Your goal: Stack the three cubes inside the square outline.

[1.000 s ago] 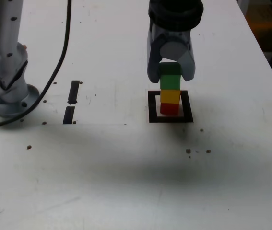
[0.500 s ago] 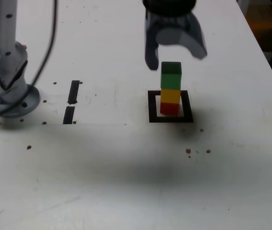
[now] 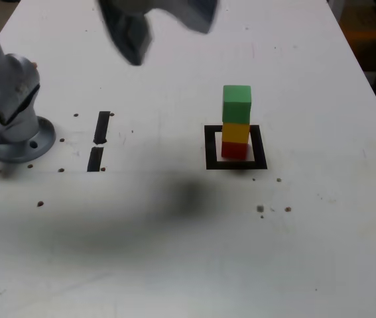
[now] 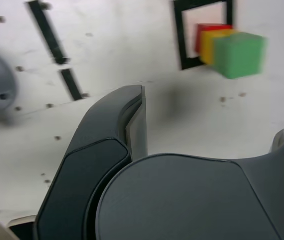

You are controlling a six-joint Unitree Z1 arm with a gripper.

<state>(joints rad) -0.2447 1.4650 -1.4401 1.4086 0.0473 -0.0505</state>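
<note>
cubes in a tower, green [image 3: 237,104] over yellow [image 3: 235,133] over red [image 3: 234,150], rise inside a black tape square outline [image 3: 211,148] on a pale tabletop [image 3: 141,265], the red at the base on the frame's white interior. above and toward the exterior view's left, the gripper [image 3: 171,43] hangs blurred, its jaws spread wide with nothing between them, apart from the stack. two short black tape strips, one [image 3: 102,127] above the other [image 3: 95,159] in the exterior view, lie end to end between the outline and the grey arm base [image 3: 18,142] at the exterior view's left. that base, bolted to the tabletop, bears a small pale blue patch, any writing on it too small to read. small dark holes and brownish spots dot the white surface, and a soft shadow [image 3: 191,195] falls on the tabletop near the outline. at the exterior view's upper right, past the tabletop's edge, a brown-orange thing [image 3: 362,36] sits in shade, its kind unclear. nothing stands between the gripper and the tower in the wrist view, and no brand or label is legible.
</note>
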